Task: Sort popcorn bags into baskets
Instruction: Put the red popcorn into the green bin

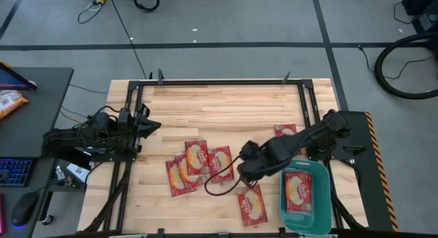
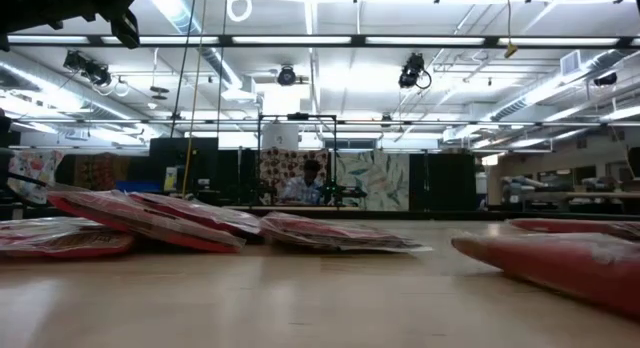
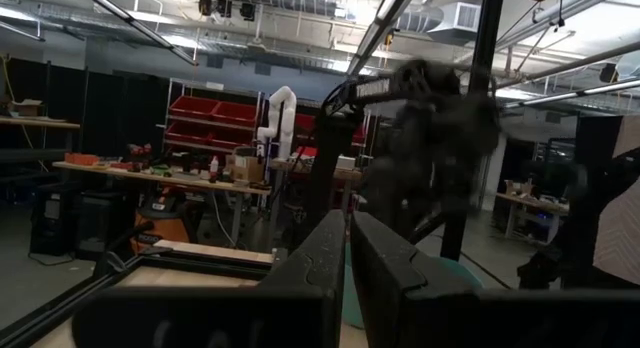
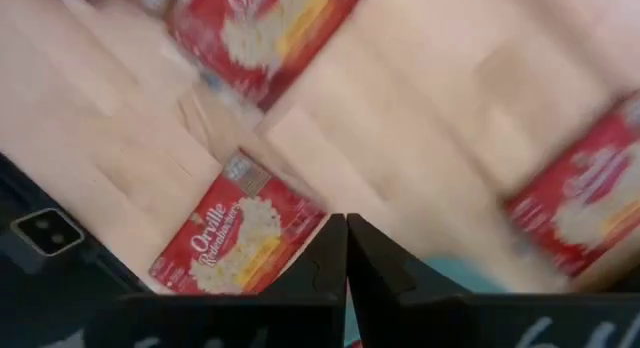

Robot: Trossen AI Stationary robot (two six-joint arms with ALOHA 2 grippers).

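Several red popcorn bags lie flat on the wooden table. Four overlap in a cluster, one lies near the front edge, and one sits by the right arm. Another lies inside the teal basket at the front right corner. My right gripper hovers shut over bare wood between the cluster and the front bag, pointing down. My left gripper waits shut at the table's left edge. In the low view, bags show left, middle and right.
A black cable loop hangs from the right arm over the table near the cluster. A black frame borders the table. A side desk on the left carries an orange-and-white packet, keyboard and mouse. A person sits far behind.
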